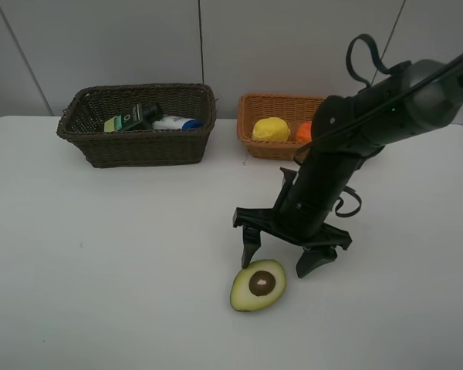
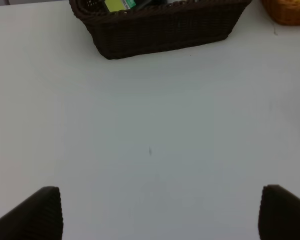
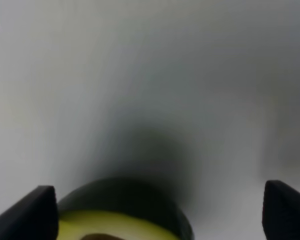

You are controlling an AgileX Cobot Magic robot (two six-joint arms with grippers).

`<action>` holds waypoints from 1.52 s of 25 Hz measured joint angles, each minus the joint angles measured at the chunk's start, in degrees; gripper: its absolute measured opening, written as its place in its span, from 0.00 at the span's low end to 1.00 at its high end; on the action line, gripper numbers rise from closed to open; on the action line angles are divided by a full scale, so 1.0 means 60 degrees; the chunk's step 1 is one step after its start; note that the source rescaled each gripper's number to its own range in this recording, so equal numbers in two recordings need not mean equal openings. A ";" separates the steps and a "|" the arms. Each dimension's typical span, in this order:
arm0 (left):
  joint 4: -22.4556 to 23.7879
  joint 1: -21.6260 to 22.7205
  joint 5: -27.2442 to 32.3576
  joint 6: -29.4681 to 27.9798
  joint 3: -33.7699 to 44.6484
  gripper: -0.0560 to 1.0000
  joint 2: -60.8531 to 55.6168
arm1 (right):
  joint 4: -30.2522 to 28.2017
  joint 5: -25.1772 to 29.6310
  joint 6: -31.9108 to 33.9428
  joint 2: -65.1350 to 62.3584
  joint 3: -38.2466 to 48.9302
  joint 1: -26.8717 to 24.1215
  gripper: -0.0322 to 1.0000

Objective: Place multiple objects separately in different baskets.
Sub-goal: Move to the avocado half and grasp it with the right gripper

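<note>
Right hand poised over the avocado, ready to take it.

The right hand (image 1: pixel 287 253) hangs just above the avocado (image 1: pixel 258 284), fingers spread wide and gripping nothing, likely set to straddle it. The avocado lies cut face up on the bare bench (image 1: pixel 108 262), nothing crowding it. Bottles already sit in the dark basket (image 1: pixel 139 142); lemon (image 1: pixel 271 129) and orange (image 1: pixel 304 132) in the light basket (image 1: pixel 256 146). The left hand (image 2: pixel 157 212) is spread too, empty, over bare bench.

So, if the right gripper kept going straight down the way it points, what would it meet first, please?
Most likely the avocado: the open right gripper points down just above it, though the offset is hard to judge.
</note>
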 joint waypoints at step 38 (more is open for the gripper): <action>0.0000 0.0000 0.0000 0.0000 0.0000 1.00 0.0000 | 0.1385 0.0565 0.2212 0.0000 0.0000 0.0233 0.88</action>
